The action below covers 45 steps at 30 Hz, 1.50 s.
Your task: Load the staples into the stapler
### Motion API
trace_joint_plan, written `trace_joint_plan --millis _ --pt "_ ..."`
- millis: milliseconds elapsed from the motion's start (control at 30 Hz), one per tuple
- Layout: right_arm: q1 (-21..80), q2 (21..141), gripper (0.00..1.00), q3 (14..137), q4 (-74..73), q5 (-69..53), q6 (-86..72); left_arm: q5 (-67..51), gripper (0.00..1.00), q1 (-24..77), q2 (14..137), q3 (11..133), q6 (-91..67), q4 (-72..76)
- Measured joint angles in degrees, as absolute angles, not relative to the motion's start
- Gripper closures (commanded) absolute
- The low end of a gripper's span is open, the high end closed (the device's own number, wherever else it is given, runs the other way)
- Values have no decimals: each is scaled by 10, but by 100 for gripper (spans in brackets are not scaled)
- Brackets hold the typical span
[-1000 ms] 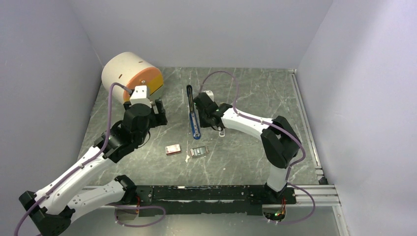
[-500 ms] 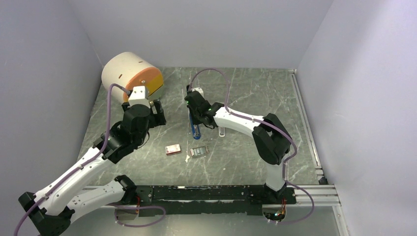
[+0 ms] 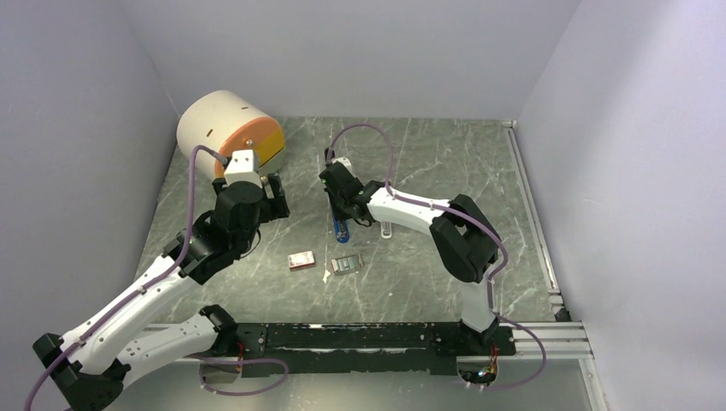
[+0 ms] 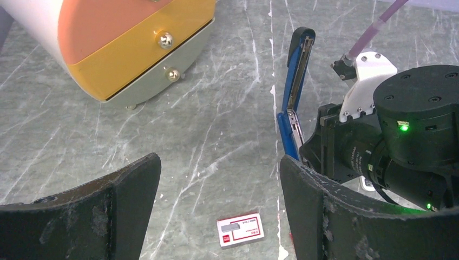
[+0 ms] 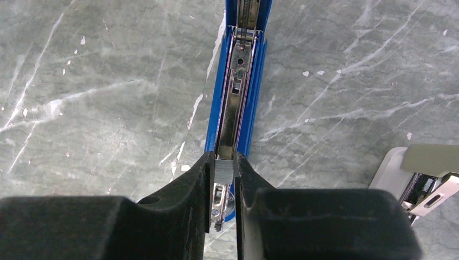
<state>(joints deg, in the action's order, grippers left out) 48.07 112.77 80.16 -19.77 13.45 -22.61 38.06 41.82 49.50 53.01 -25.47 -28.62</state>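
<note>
Counter (image 3: 445, 163): grey-green marbled slab seen from above, shut in by pale walls (image 3: 360, 60) at 9, 12 and 3 o'clock, with a black base rail (image 3: 377, 336) along the 6 o'clock edge.
Open room: broad bare stretch from the centre out to 3 o'clock, and a bare band along the 12 o'clock wall; tighter toward 10 o'clock.
Stapler (image 5: 238, 97): slim and bright blue, lying near the middle of the counter with its long axis running 12 to 6 o'clock, opened at its hinge, metal channel facing up.
Drawer drum (image 3: 229, 128): cream cylinder with an orange and yellow front, filling the 10 o'clock corner and narrowing the room on that side.
Cardboard box (image 3: 300, 260): small, pink-red and white, lying flat at about 7 o'clock of the stapler, apart from everything else.
Staple block (image 3: 346, 264): silvery grey, on the counter at 6 o'clock of the stapler and just at 3 o'clock of the box, not touching it.
Pale bar (image 5: 403, 168): beige-grey with a metal part showing, just at 3 o'clock of the stapler's near end, close enough to crowd that side.
Left end effector (image 4: 219, 173): spread wide, holding nothing, hanging above bare counter at 9 o'clock of the stapler and well apart from it.
Right end effector (image 5: 223, 162): narrow, fingers (image 5: 178, 200) pinched on a short grey staple strip (image 5: 224, 170), poised over the near end of the stapler's channel; cannot tell whether the strip touches the channel.
</note>
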Motion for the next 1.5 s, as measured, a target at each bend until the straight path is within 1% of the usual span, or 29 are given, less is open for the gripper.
trace_joint_plan --millis 667,1500 --pt "481 1130 80 802 -172 135 -222 389 15 418 489 530 -255 -286" --pt "481 1134 80 802 -174 140 -218 389 14 418 491 530 -255 -286"
